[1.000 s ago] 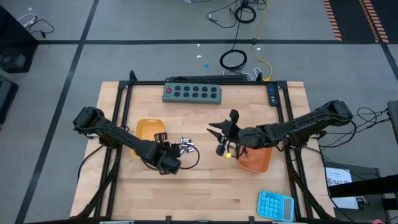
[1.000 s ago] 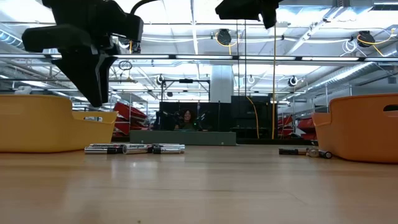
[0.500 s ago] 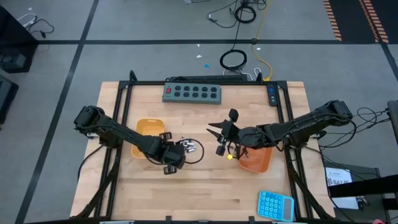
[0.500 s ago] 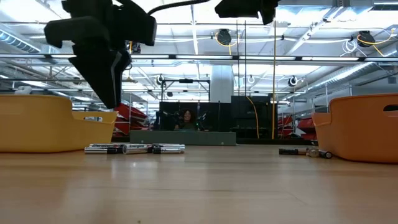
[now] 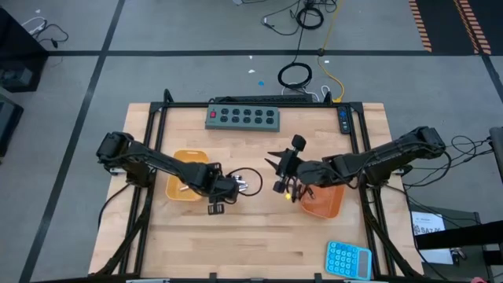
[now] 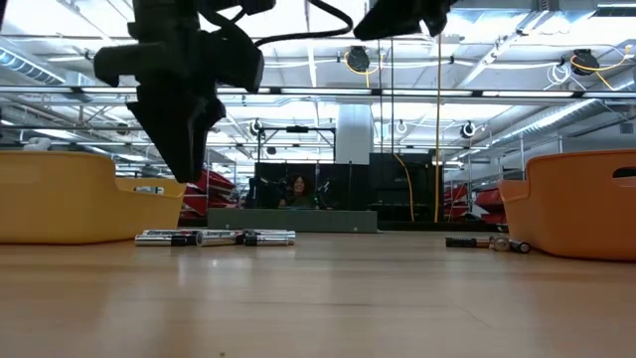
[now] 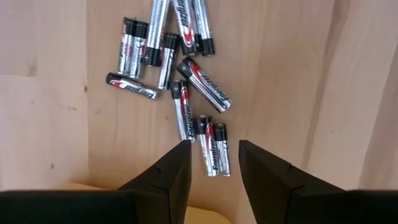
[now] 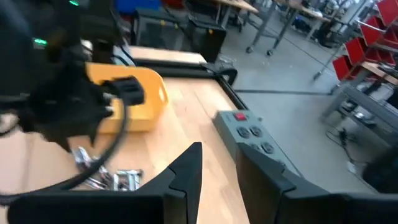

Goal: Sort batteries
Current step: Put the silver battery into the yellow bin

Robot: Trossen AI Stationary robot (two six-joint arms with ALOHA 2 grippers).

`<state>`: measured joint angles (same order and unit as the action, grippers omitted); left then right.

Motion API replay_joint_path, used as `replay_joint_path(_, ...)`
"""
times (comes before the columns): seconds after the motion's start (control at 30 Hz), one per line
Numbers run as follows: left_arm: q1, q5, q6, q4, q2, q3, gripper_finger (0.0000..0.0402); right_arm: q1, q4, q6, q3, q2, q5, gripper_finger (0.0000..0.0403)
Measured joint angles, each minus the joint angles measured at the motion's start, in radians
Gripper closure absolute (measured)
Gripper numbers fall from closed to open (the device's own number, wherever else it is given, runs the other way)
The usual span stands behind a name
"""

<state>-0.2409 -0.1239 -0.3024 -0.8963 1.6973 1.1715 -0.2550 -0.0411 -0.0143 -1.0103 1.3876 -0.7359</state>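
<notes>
With our left gripper [image 7: 213, 155] hanging open and empty just above the loose heap of silver-and-black cylindrical batteries [image 7: 180, 68] on the pale wooden table [image 7: 50, 93], we should drop straight onto the nearest one, while our right gripper [image 8: 217, 165] waits empty, slightly parted, beyond.

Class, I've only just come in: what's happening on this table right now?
A two-armed robot is sorting batteries. The left end effector hangs open and empty over the loose pile on the wooden table, next to one orange tray. The right end effector waits in the air beside the other orange tray, open and holding nothing. No battery is gripped at this moment.
</notes>
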Motion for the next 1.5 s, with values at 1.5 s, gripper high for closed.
replay_joint_path(1.5,0.036,0.097,-0.004,0.129,0.078,0.001,0.0259,0.073,-0.247,-0.075,0.036,-0.078,-0.072,0.0312)
